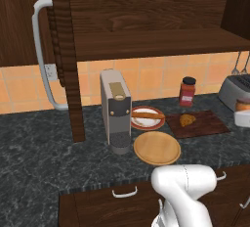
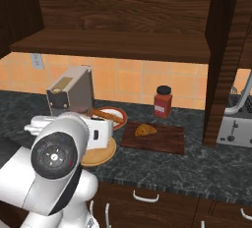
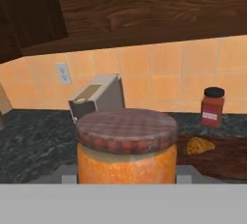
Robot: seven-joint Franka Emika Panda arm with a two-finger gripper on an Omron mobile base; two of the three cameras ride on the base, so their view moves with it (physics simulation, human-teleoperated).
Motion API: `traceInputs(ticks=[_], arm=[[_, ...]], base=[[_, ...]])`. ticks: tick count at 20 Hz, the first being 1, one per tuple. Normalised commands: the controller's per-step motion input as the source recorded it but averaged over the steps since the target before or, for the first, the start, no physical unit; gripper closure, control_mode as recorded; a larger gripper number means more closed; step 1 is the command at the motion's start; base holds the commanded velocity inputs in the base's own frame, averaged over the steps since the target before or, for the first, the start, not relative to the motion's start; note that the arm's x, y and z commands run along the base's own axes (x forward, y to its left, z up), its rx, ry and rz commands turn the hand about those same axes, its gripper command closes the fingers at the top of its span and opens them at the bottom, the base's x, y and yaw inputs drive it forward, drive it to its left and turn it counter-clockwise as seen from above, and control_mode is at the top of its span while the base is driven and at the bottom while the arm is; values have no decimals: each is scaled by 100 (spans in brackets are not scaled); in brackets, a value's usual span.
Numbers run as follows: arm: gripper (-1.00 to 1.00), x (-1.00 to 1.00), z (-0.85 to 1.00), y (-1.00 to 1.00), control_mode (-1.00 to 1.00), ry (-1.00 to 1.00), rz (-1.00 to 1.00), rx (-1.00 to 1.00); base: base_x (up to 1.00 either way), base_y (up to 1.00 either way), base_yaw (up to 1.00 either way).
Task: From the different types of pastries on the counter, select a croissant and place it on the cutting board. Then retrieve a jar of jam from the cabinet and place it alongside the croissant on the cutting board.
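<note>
The coffee machine sits at 9 o'clock, then the stick pastry on its red-rimmed plate. The croissant is on the cutting board around 3 o'clock, with the red bottle behind it. In the hand view, the gripper is clamped on the jar of jam, up close at 6 o'clock.

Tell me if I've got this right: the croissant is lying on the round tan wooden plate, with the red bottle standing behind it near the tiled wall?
Not quite. The croissant lies on the dark rectangular cutting board, not on the round tan wooden plate, which sits beside the board. The left base view shows this. The red bottle does stand behind it near the tiled wall.
</note>
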Motion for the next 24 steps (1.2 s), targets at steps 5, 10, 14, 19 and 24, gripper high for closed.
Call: traceInputs(ticks=[5,10,14,19,24], arm=[[100,0,-100,37,-100,-27,3,7],[100,0,-100,21,-100,-26,3,10],[100,27,-76,3,-100,-25,5,9],[100,45,-51,0,-100,-22,7,4],[100,58,-32,-1,-100,-13,3,3]], base=[[0,0,0],[0,0,0],[0,0,0],[0,0,0],[0,0,0]])
